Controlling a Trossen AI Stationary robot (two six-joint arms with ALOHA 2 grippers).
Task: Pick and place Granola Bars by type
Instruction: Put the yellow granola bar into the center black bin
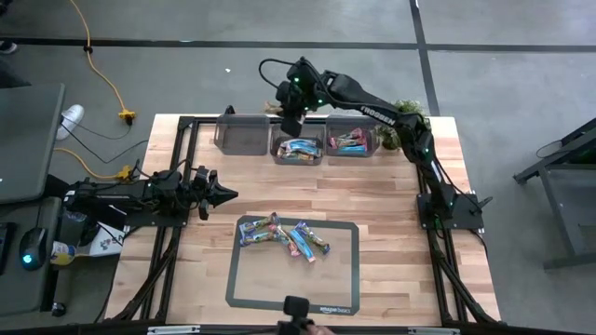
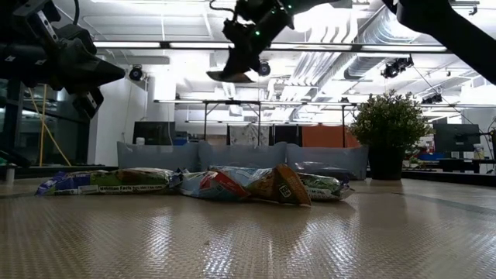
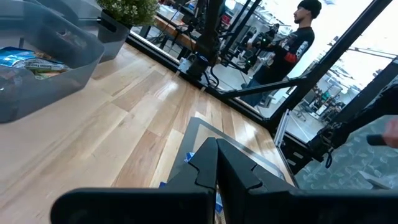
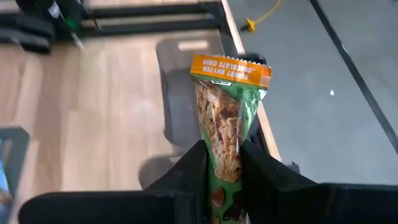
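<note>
Right hand (image 4: 222, 163) pinches a green granola bar (image 4: 225, 118) with an orange end flap, fingers pressed to either side of the wrapper. From overhead, this hand (image 1: 291, 119) hangs above the far edge of the desk (image 1: 391, 205), near the middle bin (image 1: 298, 149), raised clear of it; whether the bar is directly over that bin I cannot tell. Left bin looks bare inside.

Middle bin holds several blue-wrapped bars. Right bin (image 1: 350, 141) holds bars in pink and mixed colours. All three bins are clear grey plastic, set in a row, touching or nearly so.

Remaining loose bars (image 1: 284, 236) lie in a cluster on the dark-bordered mat (image 1: 340, 288) at the near side of the desk, some overlapping.

Left hand (image 1: 222, 194) is off to the left side of the desk, raised, fingers pressed together, nothing between them.

Potted plant (image 1: 399, 126) sits just beyond the right bin. A person (image 3: 292, 46) in dark clothing stands in the room beyond the desk.
</note>
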